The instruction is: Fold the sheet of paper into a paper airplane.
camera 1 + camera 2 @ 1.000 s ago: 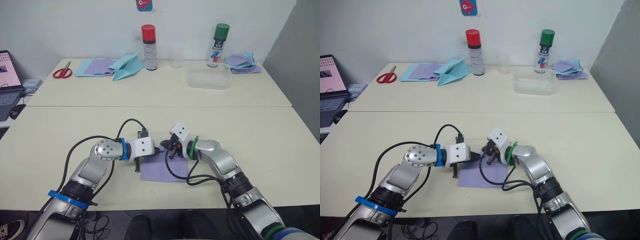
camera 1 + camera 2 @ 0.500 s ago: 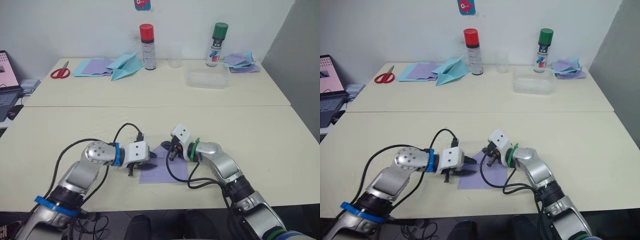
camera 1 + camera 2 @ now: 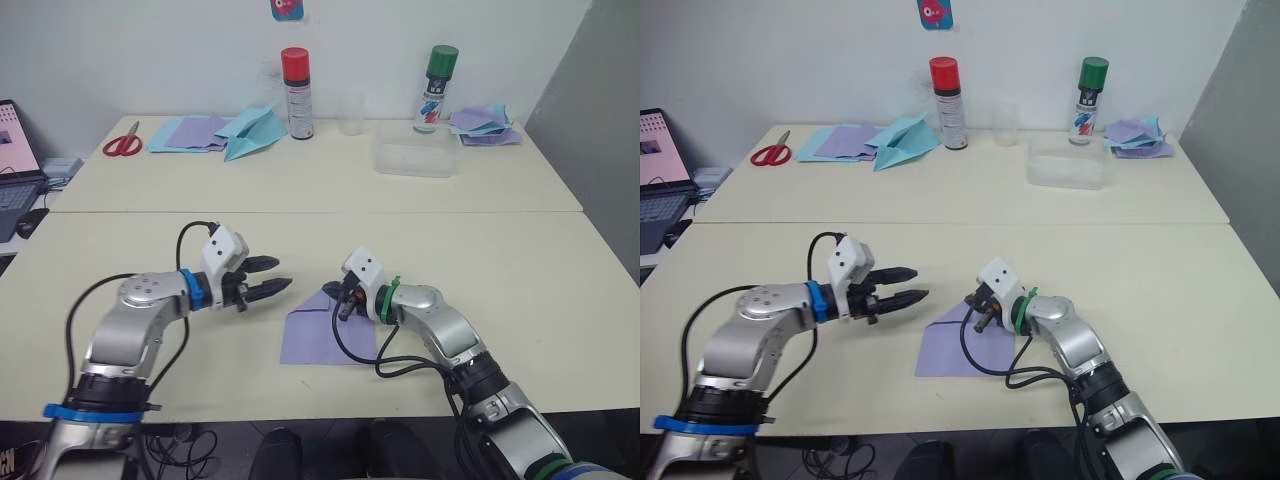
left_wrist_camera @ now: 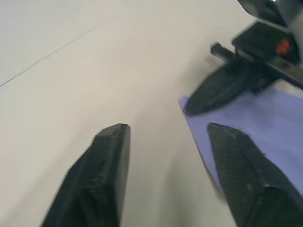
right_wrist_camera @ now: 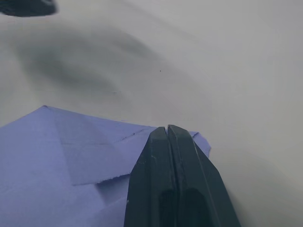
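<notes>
You get bright, even room light over the cream table (image 3: 480,250), no glare. Shadows are soft: a faint smudge on the tabletop in the right wrist view. The left wrist view is motion-blurred, with the two black fingers (image 4: 102,175) soft-edged. Head views are sharp.

Left gripper (image 3: 268,288) lifted off sheet of paper (image 3: 325,335), pulled back left, fingers now apart above table.

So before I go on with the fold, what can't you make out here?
- Far corner of the sheet of paper: the right gripper covers it in the eye views.
- Whether those shut fingers actually pinch the sheet: their tips hide the contact in the right wrist view.
- The sheet's right side: cut off by the picture's edge in the left wrist view.
</notes>
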Tool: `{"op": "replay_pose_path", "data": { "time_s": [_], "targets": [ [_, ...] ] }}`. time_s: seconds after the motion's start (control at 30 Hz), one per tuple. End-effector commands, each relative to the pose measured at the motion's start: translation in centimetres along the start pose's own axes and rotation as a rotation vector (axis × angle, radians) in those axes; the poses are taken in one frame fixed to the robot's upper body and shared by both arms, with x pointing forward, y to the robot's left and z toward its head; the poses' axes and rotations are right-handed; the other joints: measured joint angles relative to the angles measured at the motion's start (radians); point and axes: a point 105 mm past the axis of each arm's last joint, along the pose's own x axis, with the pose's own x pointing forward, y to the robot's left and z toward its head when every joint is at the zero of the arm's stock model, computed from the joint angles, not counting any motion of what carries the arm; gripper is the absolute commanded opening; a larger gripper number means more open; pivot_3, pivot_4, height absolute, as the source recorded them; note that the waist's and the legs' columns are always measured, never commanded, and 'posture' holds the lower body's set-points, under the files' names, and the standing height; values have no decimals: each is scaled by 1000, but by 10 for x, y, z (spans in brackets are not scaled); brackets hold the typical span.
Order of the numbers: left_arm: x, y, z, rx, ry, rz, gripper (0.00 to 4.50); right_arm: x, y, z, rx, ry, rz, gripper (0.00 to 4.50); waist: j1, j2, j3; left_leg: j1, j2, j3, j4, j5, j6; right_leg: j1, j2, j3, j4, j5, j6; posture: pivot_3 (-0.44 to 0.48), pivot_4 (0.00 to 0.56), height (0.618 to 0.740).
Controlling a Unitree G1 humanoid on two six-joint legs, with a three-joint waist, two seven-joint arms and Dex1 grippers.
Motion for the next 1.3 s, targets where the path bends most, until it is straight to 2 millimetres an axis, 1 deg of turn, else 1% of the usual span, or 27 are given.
{"op": "replay_pose_path", "data": {
  "time_s": [0.03,0.07,0.17,0.2,0.23,0.27,0.3,0.37,0.47,0.53,0.67,0.73,0.8,0.87,0.93,1.0,1.07,1.17,1.23,1.27,1.3],
  "targets": [
    [17,-11,3,38,-34,0,1446,1,6,-9,10,35,11,0,0,0,0,0,0,0,0,0,0,0,0,0,0,0,0,0,150,740],
    [22,-15,0,41,-29,-8,1073,1,6,-9,9,36,12,0,-1,0,0,0,0,0,0,0,0,0,0,0,0,0,0,0,150,740],
    [30,-25,-6,41,-24,-37,149,1,6,-10,10,37,12,0,-1,0,0,0,0,0,0,0,0,0,0,0,0,0,0,0,150,740],
    [33,-28,-8,37,-17,-44,39,1,6,-10,10,39,11,0,0,0,0,0,0,0,0,0,0,0,0,0,0,0,0,0,150,740],
    [36,-29,-12,36,-5,-48,39,1,6,-10,10,40,11,0,0,0,0,0,0,0,0,0,0,0,0,0,0,0,0,0,150,740],
    [39,-29,-20,47,35,-46,39,1,6,-11,10,41,11,0,0,0,0,0,0,0,0,0,0,0,0,0,0,0,0,0,150,740],
    [41,-29,-33,48,105,-45,39,1,6,-11,8,43,12,0,0,0,0,0,0,0,0,0,0,0,0,0,0,0,0,0,150,740],
    [42,-30,-51,45,188,-45,39,1,5,-11,6,44,10,0,-1,0,0,1,0,0,0,0,0,0,0,0,0,0,0,0,150,740],
    [40,-37,-63,38,232,-69,39,2,5,-11,5,45,8,0,1,-1,-1,1,0,0,0,0,0,1,0,0,0,0,0,0,150,740],
    [35,-43,-72,19,264,-76,39,2,6,-12,3,50,7,0,-1,-1,-1,2,0,0,0,0,0,2,0,0,0,0,0,0,150,740],
    [26,-47,-77,2,277,-67,39,2,7,-13,1,56,8,0,-2,0,-2,4,0,0,0,0,0,3,0,1,0,0,0,0,150,740],
    [16,-48,-78,-21,280,-47,39,3,7,-14,0,58,9,0,-2,0,-2,4,0,0,0,0,0,3,0,1,0,0,0,0,150,740],
    [0,-52,-82,-42,297,-46,39,3,8,-14,-1,60,11,0,-7,0,-2,5,0,1,-1,0,0,4,0,1,0,0,0,0,150,740],
    [-11,-55,-83,-48,312,-52,39,3,8,-15,-1,61,12,0,-8,0,-2,6,1,1,-1,0,0,4,0,1,0,0,-1,0,150,740],
    [-16,-53,-80,-66,305,-24,39,4,8,-15,-2,61,13,0,-7,1,-2,6,1,0,-1,0,0,4,0,1,0,0,-1,0,150,740],
    [-18,-48,-72,-61,276,13,39,4,8,-15,-2,61,15,0,-7,1,-2,6,1,0,-1,0,0,4,-1,1,0,0,-1,0,150,740],
    [-14,-43,-50,-66,165,46,39,4,8,-15,-3,61,16,0,-7,1,-2,6,0,0,-1,0,0,4,-1,1,0,0,0,0,150,740],
    [-7,-48,-16,-60,-2,33,39,3,8,-15,-5,62,18,0,-6,1,-1,5,0,1,-1,0,0,4,-1,1,0,0,0,0,150,740],
    [-3,-51,-1,-64,-81,27,39,3,8,-15,-7,62,19,0,-4,1,-1,5,0,1,-1,0,0,3,-1,1,0,0,0,0,150,740],
    [-1,-51,4,-78,-109,30,39,2,8,-16,-8,63,19,0,-4,1,-1,5,0,0,-1,0,0,3,-1,1,0,0,0,0,150,740],
    [1,-49,4,-78,-109,47,39,2,8,-16,-9,63,20,0,-4,0,-1,5,0,0,-1,0,0,3,-1,1,0,0,0,0,150,740]
  ]
}}
